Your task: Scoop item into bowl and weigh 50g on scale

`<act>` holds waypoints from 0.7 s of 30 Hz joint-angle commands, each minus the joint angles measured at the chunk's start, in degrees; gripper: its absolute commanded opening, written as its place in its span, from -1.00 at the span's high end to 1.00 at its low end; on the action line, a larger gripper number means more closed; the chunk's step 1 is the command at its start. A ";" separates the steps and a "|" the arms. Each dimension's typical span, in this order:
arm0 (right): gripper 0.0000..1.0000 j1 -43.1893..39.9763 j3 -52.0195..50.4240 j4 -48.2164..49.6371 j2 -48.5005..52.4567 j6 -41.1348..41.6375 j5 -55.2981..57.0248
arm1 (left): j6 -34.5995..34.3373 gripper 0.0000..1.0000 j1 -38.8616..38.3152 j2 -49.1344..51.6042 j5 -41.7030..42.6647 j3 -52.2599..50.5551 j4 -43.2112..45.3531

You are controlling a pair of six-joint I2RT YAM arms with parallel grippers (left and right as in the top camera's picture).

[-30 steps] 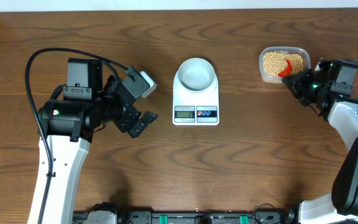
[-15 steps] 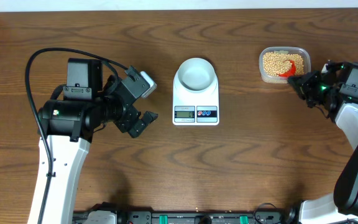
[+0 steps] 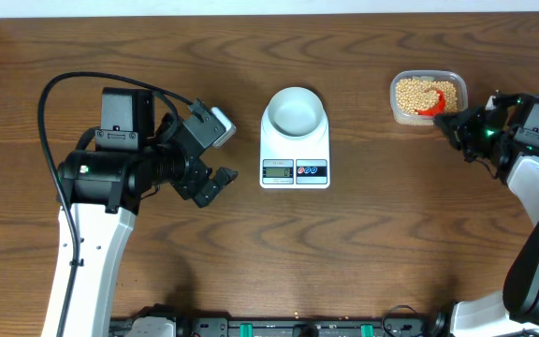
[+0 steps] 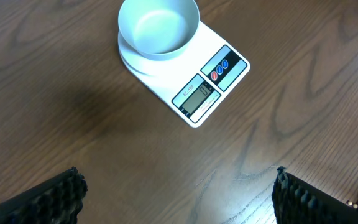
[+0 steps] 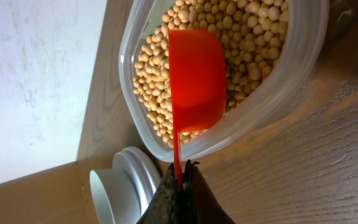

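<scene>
The white bowl [image 3: 295, 109] stands empty on the white scale [image 3: 295, 159] at the table's middle; both show in the left wrist view, bowl [image 4: 158, 28] and scale [image 4: 213, 87]. Tan beans [image 3: 415, 92] fill a clear plastic tub [image 3: 426, 119] at the back right, also in the right wrist view [image 5: 241, 37]. My right gripper [image 3: 450, 124] is shut on the handle of a red scoop [image 5: 196, 74], whose cup lies over the beans in the tub [image 5: 253, 106]. My left gripper [image 3: 215, 183] is open and empty, left of the scale, above bare wood [image 4: 176, 199].
The wooden table's far edge runs just behind the tub. The left arm's body and black cable [image 3: 82, 84] occupy the left side. The bowl and scale also appear at the lower left of the right wrist view [image 5: 114, 190].
My right gripper has shifted a little to the right with the red scoop, which still sits in the tub. The left arm has not moved.
</scene>
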 commanded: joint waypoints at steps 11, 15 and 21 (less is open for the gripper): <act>0.98 -4.02 0.11 0.00 0.52 0.33 -6.84 | 0.55 -0.95 0.24 -0.42 0.94 0.98 -0.15; 0.99 -4.76 0.11 0.13 0.52 0.13 -7.04 | 0.55 -0.96 0.24 -0.42 0.94 0.98 -0.15; 0.98 -4.90 0.11 0.35 0.52 -1.05 -8.52 | 0.55 -0.96 0.24 -0.42 0.94 0.98 -0.15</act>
